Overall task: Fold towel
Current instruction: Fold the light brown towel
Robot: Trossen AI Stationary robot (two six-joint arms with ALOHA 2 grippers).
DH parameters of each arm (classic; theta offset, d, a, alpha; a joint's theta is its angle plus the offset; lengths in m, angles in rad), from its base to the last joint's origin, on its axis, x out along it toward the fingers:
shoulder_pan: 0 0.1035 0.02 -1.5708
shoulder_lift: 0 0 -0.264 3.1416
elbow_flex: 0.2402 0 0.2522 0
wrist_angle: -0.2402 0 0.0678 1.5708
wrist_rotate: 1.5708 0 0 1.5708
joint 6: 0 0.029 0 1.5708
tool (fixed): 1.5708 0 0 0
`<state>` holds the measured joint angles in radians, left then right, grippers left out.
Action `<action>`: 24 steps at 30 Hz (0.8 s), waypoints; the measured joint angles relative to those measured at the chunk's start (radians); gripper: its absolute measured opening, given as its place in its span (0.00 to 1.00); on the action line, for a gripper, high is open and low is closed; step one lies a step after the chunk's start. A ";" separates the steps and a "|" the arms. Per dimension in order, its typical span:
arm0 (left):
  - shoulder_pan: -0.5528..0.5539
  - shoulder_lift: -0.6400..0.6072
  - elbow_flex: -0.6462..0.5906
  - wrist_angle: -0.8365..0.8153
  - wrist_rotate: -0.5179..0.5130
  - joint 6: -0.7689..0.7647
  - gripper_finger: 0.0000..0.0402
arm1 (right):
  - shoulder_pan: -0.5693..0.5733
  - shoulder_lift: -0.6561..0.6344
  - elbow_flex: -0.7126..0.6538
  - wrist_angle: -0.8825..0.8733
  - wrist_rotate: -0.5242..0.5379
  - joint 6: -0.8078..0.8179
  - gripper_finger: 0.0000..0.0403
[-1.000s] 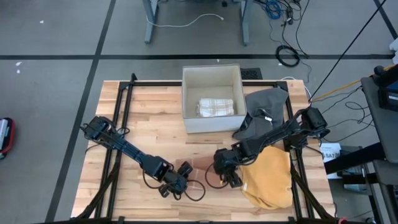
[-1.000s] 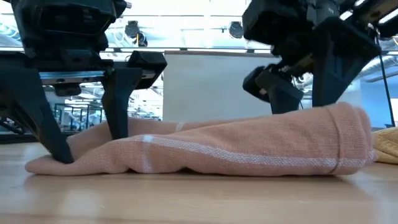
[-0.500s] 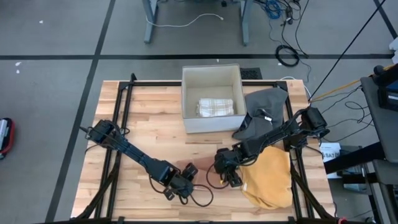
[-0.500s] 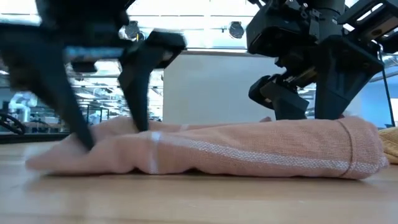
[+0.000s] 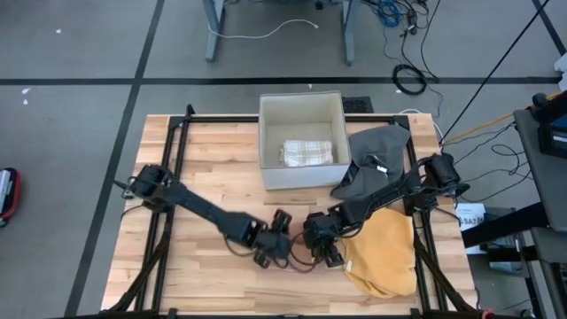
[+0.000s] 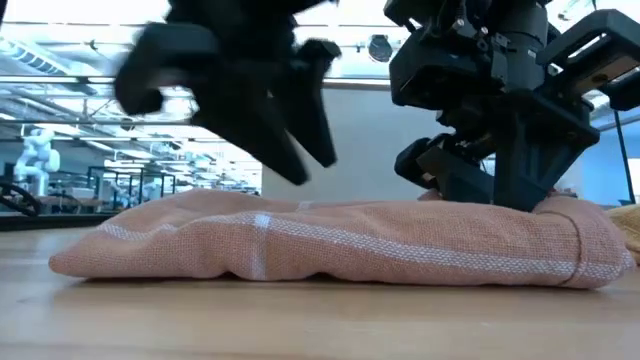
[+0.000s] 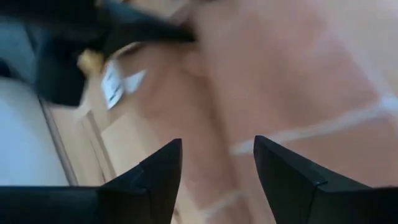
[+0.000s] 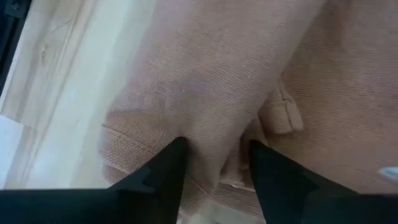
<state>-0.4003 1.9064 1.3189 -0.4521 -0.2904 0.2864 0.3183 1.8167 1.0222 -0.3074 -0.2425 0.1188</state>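
Observation:
The pink towel [image 6: 330, 245], with thin white stripes, lies as a long, low folded bundle on the wooden table; in the high view the two grippers hide most of it. My left gripper [image 6: 310, 165] hangs open above the towel's middle, clear of it. In the left wrist view, the towel's surface [image 7: 298, 81] shows between its fingers [image 7: 217, 155]. My right gripper [image 6: 520, 200] is down on the towel's right end, closing on a ridge of cloth. The two grippers stand close together near the table's front middle, left [image 5: 280, 226] and right [image 5: 317, 250]. My right gripper has a raised ridge of the towel [image 8: 214, 134] between its two fingers, near the towel's right end. The fingers come from above, slanting down. How many layers are in the ridge I cannot tell. The towel lies flat on the table.
A white box [image 5: 301, 106] holding a folded checked cloth stands at the back middle. A grey cloth [image 5: 376, 151] and a yellow cloth [image 5: 385, 252] lie at the right, close to my right arm. Black frame rails [image 5: 177, 142] run along the table's sides.
My left gripper has risen off the towel's left end and gone toward the table's right and far side, until it hangs over the towel's middle. The towel's left end lies a little puffier now. My right gripper has sunk a little onto the towel's right end.

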 joint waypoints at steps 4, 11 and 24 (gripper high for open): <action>0.088 0.000 -0.037 0.063 0.112 -0.019 0.47 | 0.016 0.004 0.000 0.002 0.004 -0.026 0.34; 0.168 0.021 -0.074 0.217 0.171 0.000 0.41 | 0.047 0.005 0.000 -0.008 0.000 -0.073 0.17; 0.201 0.197 -0.072 0.520 0.263 0.059 0.40 | 0.072 -0.018 -0.001 -0.033 0.008 -0.124 0.02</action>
<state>-0.1994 2.1034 1.2470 0.0674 -0.0272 0.3454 0.3899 1.7988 1.0215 -0.3405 -0.2347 -0.0051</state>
